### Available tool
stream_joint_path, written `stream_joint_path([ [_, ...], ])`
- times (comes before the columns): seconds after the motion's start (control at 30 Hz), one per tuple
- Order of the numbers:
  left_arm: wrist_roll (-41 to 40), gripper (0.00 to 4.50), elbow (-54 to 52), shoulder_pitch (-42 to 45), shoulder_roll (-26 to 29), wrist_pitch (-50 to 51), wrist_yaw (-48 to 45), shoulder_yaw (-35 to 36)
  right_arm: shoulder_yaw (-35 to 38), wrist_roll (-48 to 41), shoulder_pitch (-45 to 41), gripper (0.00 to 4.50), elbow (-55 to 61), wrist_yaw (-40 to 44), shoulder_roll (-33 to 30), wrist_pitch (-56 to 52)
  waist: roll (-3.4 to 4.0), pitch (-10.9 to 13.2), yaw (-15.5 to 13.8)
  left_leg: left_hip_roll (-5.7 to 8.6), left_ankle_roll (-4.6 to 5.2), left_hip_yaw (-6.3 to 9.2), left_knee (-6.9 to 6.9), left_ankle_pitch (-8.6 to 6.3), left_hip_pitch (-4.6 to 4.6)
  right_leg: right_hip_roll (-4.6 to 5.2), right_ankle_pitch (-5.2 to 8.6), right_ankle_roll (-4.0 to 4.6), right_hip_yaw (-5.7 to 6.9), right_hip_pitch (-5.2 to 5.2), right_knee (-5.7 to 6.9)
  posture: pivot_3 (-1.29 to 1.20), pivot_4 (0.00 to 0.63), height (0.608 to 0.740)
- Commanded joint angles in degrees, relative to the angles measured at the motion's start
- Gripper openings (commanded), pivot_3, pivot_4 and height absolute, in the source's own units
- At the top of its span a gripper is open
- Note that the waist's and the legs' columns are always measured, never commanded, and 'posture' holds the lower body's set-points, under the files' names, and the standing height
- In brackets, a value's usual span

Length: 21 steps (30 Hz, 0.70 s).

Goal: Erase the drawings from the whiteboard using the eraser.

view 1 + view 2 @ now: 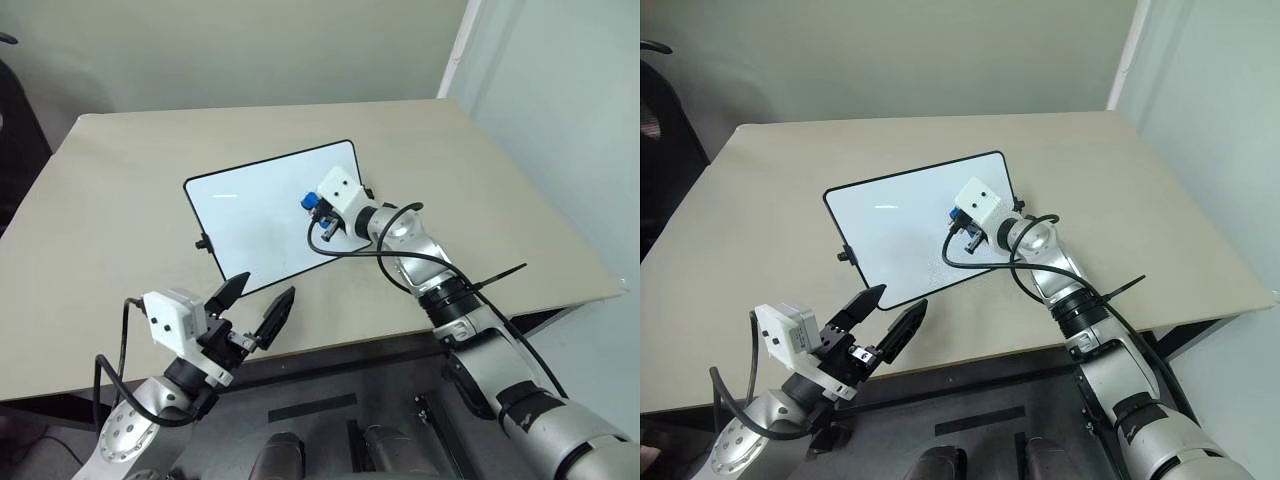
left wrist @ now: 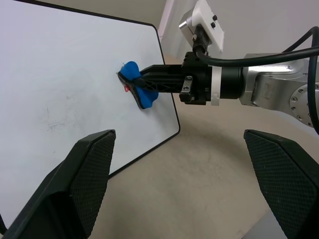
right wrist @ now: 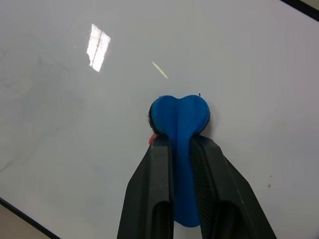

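The whiteboard (image 1: 250, 215) stands on the table, black-framed and slightly turned. My right gripper (image 1: 313, 206) is shut on the blue eraser (image 3: 179, 117) and holds it against the board's right part. A small red trace of the drawings (image 3: 151, 140) peeks out beside the eraser, the rest hidden under it; the left wrist view shows the same red speck (image 2: 127, 88) under the eraser (image 2: 134, 74). My left gripper (image 1: 267, 285) hovers open and empty over the table's near edge, just in front of the board's near corner.
The beige table (image 1: 120, 200) reaches well beyond the board on all sides, with its near edge under my left arm. A dark chair (image 1: 12, 110) stands at the far left. Faint grey smudges (image 2: 55, 122) mark the board's wiped surface.
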State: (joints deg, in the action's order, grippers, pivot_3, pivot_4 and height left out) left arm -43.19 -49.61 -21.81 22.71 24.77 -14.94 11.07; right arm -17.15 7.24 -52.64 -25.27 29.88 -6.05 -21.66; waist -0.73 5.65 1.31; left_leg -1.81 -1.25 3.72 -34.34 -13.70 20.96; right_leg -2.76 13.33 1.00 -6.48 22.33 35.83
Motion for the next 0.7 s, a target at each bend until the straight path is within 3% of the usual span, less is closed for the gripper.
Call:
stream_joint_path([
  [0.03,0.3,4.50,-2.4,-0.1,-0.1,-1.5,-0.4,0.2,-0.2,1.5,-0.2,0.55,-0.1,-1.0,-0.6,-0.7,0.00,0.0,0.0,0.00,0.00,0.00,0.00,0.00,0.00,0.00,0.00,0.00,0.00,0.00,0.00,0.00,0.150,0.727],
  [0.4,0.1,4.50,-2.1,-0.1,0.0,-1.4,-0.2,0.5,-4.8,2.0,4.2,0.55,6.1,4.3,-0.4,-4.0,-0.11,-0.2,0.2,0.00,0.00,0.00,-0.07,0.01,-0.03,0.00,-0.07,-0.07,0.01,-0.08,0.03,0.00,0.150,0.727],
  [0.7,-0.1,4.50,-1.8,-0.2,0.1,-1.6,-0.5,0.9,-0.6,2.3,-0.3,0.55,-0.7,-0.8,-1.3,-3.3,-0.07,-0.2,0.1,0.00,-0.02,0.03,-0.07,-0.01,-0.17,-0.01,0.02,-0.32,0.02,0.04,0.01,0.00,0.150,0.727],
])
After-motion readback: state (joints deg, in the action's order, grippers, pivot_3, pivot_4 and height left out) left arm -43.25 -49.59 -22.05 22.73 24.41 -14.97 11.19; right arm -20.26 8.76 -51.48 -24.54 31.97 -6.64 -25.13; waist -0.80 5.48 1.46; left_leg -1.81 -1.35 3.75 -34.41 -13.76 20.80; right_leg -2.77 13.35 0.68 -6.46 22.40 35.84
